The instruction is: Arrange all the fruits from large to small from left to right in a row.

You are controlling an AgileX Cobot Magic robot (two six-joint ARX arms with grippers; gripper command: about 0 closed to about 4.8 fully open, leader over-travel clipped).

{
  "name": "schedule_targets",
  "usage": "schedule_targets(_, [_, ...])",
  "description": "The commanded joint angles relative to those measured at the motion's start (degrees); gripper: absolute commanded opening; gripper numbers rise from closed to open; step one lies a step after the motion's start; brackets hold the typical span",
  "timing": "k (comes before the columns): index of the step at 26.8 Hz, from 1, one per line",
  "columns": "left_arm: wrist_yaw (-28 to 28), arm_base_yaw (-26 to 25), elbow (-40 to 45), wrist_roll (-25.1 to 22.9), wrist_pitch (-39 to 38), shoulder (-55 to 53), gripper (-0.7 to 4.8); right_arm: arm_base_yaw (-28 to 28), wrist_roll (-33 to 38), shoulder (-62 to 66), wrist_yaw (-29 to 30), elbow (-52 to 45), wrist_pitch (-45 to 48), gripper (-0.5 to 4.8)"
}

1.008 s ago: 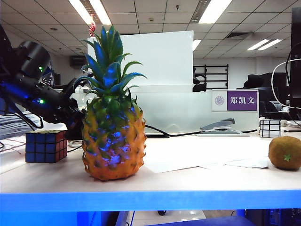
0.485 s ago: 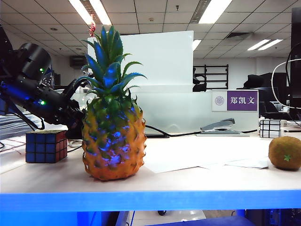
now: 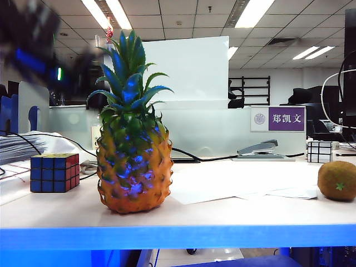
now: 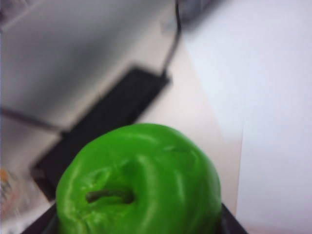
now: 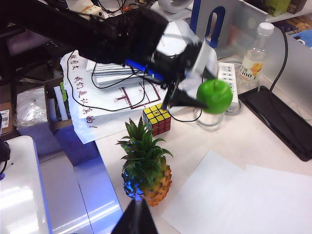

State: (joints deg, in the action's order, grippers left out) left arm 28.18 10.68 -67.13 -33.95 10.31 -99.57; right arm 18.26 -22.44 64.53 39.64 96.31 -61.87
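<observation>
In the left wrist view a glossy green apple (image 4: 139,180) fills the space between my left gripper's (image 4: 139,225) dark fingers (image 4: 233,225), which are shut on it. The right wrist view shows that apple (image 5: 215,96) held in the air beyond the pineapple (image 5: 146,170). The tall pineapple (image 3: 133,150) stands at the table's front left. The brown kiwi (image 3: 337,181) lies at the far right. My left arm (image 3: 39,55) is a blur at the upper left; the apple is hidden in the exterior view. My right gripper (image 5: 137,219) hovers shut and empty near the pineapple.
A Rubik's cube (image 3: 54,172) sits left of the pineapple. A small black-and-white cube (image 3: 320,151) and a stapler (image 3: 258,149) are at the back right. White paper sheets (image 5: 243,200) cover the table's middle. A bottle (image 5: 253,61), power strip (image 5: 226,78) and black pad (image 5: 280,117) lie further back.
My left arm has swung up from low behind the pineapple to the upper left and is now blurred by motion. Pineapple, kiwi and cubes have not moved.
</observation>
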Motion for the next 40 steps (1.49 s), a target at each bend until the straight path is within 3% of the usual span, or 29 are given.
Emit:
schedule_targets(1, [6.73, 0.04, -3.15, 4.87, -0.98, 3.74, -0.06, 0.11, 0.07, -1.11, -0.39, 0.24, 0.9, -0.08])
schedule_targets(2, [9.77, 0.04, -4.2, 6.32, -2.29, 4.74, -0.06, 0.11, 0.07, -1.44, -1.99, 0.24, 1.29, -0.08])
schedule_targets(5, [22.67, 0.33, -7.19, 14.34, -5.99, 8.41, -0.06, 0.11, 0.13, -3.82, -18.58, 0.31, 1.95, -0.08])
schedule_targets(9, [29.68, 5.05, -7.17, 17.33, -5.99, 12.57, -0.06, 0.11, 0.17, -7.65, -20.24, 0.28, 1.38, -0.08])
schedule_targets(12, [30.71, 11.26, -7.17, 19.76, -6.56, 13.46, -0.06, 0.09, 1.4, -9.84, -20.26, 0.28, 0.79, -0.08])
schedule_targets(15, [25.07, 19.65, -7.17, 18.16, -9.51, 13.46, -0.06, 0.09, 1.46, -12.31, -21.4, 0.26, -0.76, -0.08])
schedule_targets(20, [0.28, 34.8, -7.15, 3.56, -17.0, 12.48, -0.06, 0.07, 2.99, -18.08, -23.8, 0.26, -1.99, -0.08])
schedule_targets(27, [-18.67, 42.75, -7.17, -6.25, -28.98, 7.96, -0.06, 0.04, 4.87, -23.45, -28.04, 0.26, -5.57, -0.08])
schedule_targets(31, [-18.97, 42.84, -7.15, -4.59, -32.04, 7.85, -0.06, 0.04, 4.87, -23.78, -28.15, 0.26, -7.13, -0.08])
schedule_targets(33, [-16.55, 42.84, -7.15, -2.93, -31.5, 7.26, -0.06, 0.04, 5.38, -23.78, -27.96, 0.26, -7.37, -0.08])
schedule_targets(35, [-13.92, 42.86, -7.15, -0.35, -28.04, 6.21, -0.06, 0.04, 5.92, -23.78, -27.98, 0.26, -7.37, -0.08])
schedule_targets(40, [-14.64, 42.91, -7.15, 5.42, -20.79, 2.6, -0.06, 0.04, 5.92, -23.82, -27.98, 0.26, -8.98, -0.08])
